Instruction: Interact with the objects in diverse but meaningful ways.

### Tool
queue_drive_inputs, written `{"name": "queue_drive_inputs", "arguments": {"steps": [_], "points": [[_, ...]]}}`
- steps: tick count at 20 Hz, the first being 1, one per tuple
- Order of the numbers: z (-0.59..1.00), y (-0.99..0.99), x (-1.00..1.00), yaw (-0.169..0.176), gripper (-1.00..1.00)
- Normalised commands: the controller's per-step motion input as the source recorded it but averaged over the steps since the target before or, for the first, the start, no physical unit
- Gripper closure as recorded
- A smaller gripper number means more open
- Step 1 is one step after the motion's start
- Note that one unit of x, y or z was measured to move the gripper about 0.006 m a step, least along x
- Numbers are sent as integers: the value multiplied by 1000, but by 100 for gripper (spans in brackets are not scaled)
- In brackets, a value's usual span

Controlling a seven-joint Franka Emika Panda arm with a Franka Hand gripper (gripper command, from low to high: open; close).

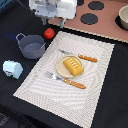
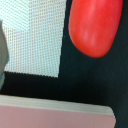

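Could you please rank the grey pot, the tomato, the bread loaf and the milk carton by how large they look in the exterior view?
1. grey pot
2. milk carton and bread loaf, which look alike
3. tomato

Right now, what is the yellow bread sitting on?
The yellow bread lies on a small pale plate, and the plate rests on the woven placemat. The bread covers the plate's middle, so that part cannot be seen.
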Motion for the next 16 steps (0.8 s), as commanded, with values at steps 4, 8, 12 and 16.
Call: {"name": "queue_drive_inputs", "arguments": {"steps": [4, 8, 12, 16], "points": [[-364, 0, -289, 0, -100], [-415, -7, -336, 0, -100], [-351, 0, -377, -5, -100], [-304, 0, -326, -3, -100]]}}
